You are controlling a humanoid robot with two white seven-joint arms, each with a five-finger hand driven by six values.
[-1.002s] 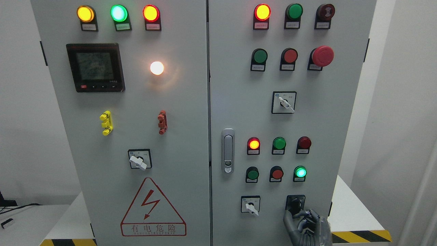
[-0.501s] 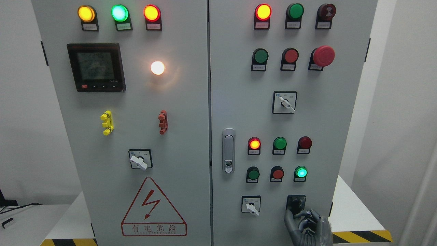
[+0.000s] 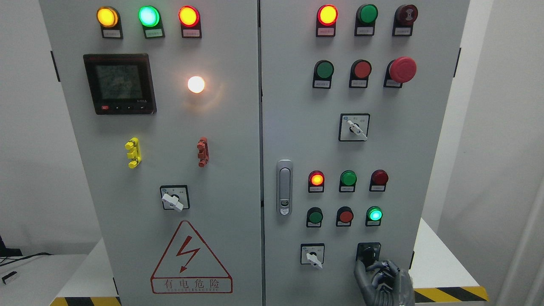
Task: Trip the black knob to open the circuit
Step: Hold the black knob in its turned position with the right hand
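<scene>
The black knob (image 3: pixel 368 251) sits in a black square plate at the lower right of the grey cabinet's right door (image 3: pixel 293 127). My right hand (image 3: pixel 369 268), dark metallic, comes up from the bottom edge directly below it. Its thumb stands up at the knob's lower left and its fingers (image 3: pixel 384 267) curl in at the lower right, closing on the knob's lower end. The hand hides that lower end, and only the knob's upper part shows. My left arm is out of view.
A white selector switch (image 3: pixel 313 255) sits left of the black knob. Above are a lit green lamp (image 3: pixel 374 213), a red button (image 3: pixel 345 216) and a door handle (image 3: pixel 284 187). A hazard-striped white table edge (image 3: pixel 450 293) lies at the right.
My right hand has stayed still at the knob. Lamps and switches look the same.
</scene>
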